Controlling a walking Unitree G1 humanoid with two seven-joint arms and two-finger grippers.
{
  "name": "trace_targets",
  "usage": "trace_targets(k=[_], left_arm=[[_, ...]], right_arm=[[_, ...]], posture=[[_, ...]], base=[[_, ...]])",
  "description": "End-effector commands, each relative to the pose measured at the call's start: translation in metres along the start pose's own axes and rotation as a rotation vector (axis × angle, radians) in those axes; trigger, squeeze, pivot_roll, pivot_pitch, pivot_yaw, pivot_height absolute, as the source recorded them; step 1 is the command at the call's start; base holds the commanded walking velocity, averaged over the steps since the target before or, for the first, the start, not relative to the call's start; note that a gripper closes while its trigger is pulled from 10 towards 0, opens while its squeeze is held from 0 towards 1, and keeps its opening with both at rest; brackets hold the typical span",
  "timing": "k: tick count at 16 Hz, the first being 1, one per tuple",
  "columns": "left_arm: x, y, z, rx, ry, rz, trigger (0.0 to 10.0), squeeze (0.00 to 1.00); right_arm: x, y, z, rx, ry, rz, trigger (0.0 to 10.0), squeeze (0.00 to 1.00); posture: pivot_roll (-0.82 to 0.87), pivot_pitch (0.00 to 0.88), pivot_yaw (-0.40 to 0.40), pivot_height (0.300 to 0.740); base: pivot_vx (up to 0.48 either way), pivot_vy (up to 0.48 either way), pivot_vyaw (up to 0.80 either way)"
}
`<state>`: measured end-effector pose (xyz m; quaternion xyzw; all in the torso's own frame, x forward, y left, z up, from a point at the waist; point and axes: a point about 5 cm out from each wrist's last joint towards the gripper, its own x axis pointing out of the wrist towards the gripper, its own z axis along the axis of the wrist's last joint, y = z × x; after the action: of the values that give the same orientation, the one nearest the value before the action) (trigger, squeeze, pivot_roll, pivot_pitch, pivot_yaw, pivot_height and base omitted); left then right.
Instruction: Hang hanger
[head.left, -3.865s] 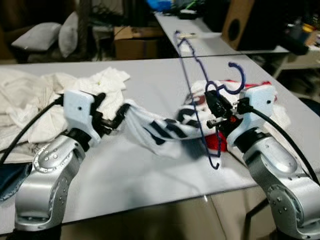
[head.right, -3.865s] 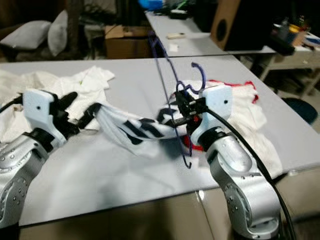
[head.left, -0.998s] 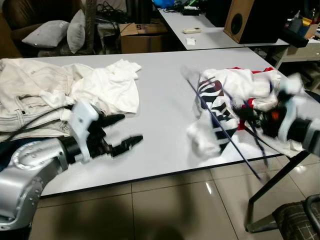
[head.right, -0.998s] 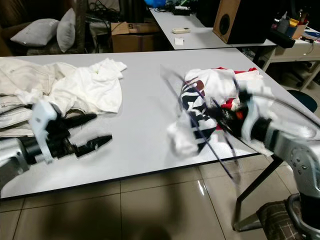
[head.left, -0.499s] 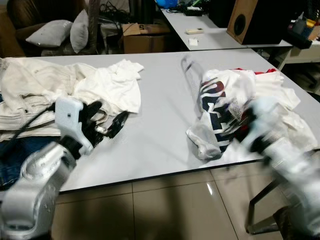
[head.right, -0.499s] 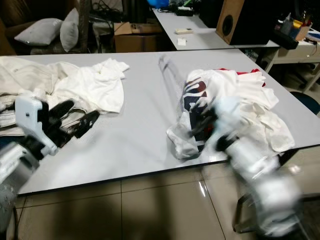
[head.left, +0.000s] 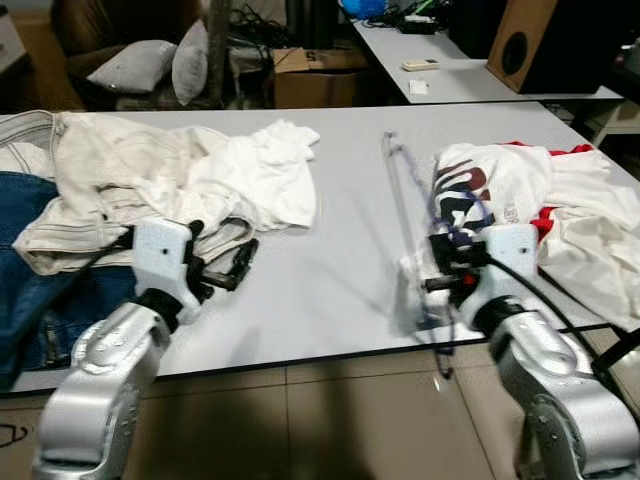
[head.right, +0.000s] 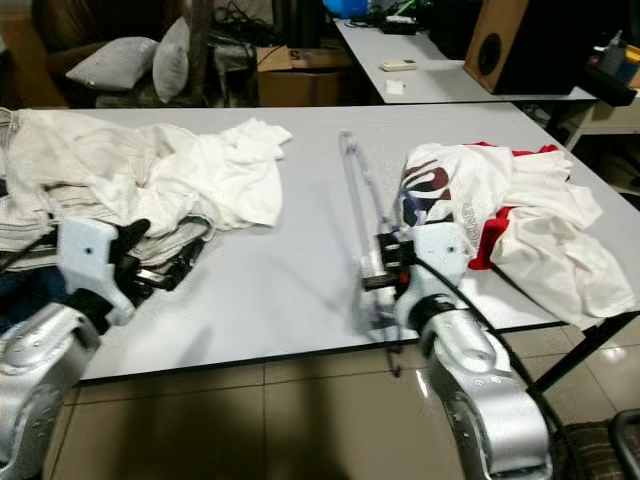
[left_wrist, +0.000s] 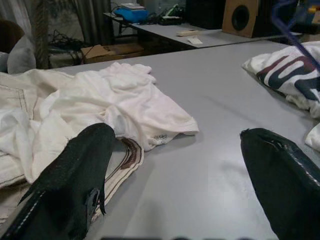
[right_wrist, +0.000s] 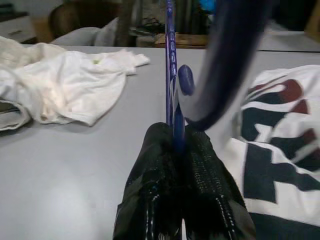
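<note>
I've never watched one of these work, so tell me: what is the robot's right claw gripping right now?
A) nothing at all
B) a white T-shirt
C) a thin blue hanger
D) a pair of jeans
C: the right gripper has its black fingers shut on the thin blue hanger.

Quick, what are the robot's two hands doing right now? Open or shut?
Left gripper: open, holding nothing, above the table beside the white clothes.
Right gripper: shut on the blue hanger.

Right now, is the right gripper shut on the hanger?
Yes, shut: the right gripper has its black fingers pressed together around the blue hanger wire.
</note>
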<state>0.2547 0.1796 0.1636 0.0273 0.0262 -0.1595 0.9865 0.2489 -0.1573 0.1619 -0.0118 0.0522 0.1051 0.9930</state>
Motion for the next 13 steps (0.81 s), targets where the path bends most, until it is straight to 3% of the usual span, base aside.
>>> trace_targets(k=[1, 4, 5, 7, 9, 13], left_arm=[[0.003, -0.001, 0.005, 0.007, -0.02, 0.011, 10.0, 0.0], [-0.001, -0.001, 0.005, 0.024, -0.015, 0.009, 10.0, 0.0], [0.003, 0.002, 0.009, 0.023, -0.033, -0.007, 10.0, 0.0], [0.01, 0.003, 0.014, 0.027, -0.046, -0.014, 10.0, 0.0], [0.009, 0.001, 0.018, 0.023, -0.054, -0.01, 10.0, 0.0], [0.005, 0.004, 0.016, 0.034, -0.043, -0.002, 10.0, 0.0]], right_arm=[[-0.002, -0.006, 0.005, -0.018, -0.036, -0.024, 10.0, 0.0], [-0.002, -0.009, 0.015, 0.007, -0.101, -0.035, 10.0, 0.0], [-0.007, -0.005, 0.034, -0.02, -0.164, -0.015, 10.0, 0.0], [-0.009, -0.008, 0.041, -0.09, -0.073, 0.021, 10.0, 0.0], [-0.007, -0.011, 0.046, -0.135, -0.079, 0.054, 10.0, 0.0], [-0.009, 0.004, 0.032, -0.03, -0.04, 0.134, 10.0, 0.0]], posture=[[0.04, 0.0, 0.007, 0.74], [0.05, 0.0, 0.01, 0.74], [0.01, 0.0, 0.042, 0.74], [0.02, 0.0, 0.043, 0.74], [0.03, 0.0, 0.036, 0.74], [0.03, 0.0, 0.027, 0.74]], base=[[0.0, 0.3, 0.0], [0.0, 0.305, 0.0], [0.0, 0.3, 0.0], [0.0, 0.3, 0.0], [0.0, 0.298, 0.0], [0.0, 0.299, 0.0]])
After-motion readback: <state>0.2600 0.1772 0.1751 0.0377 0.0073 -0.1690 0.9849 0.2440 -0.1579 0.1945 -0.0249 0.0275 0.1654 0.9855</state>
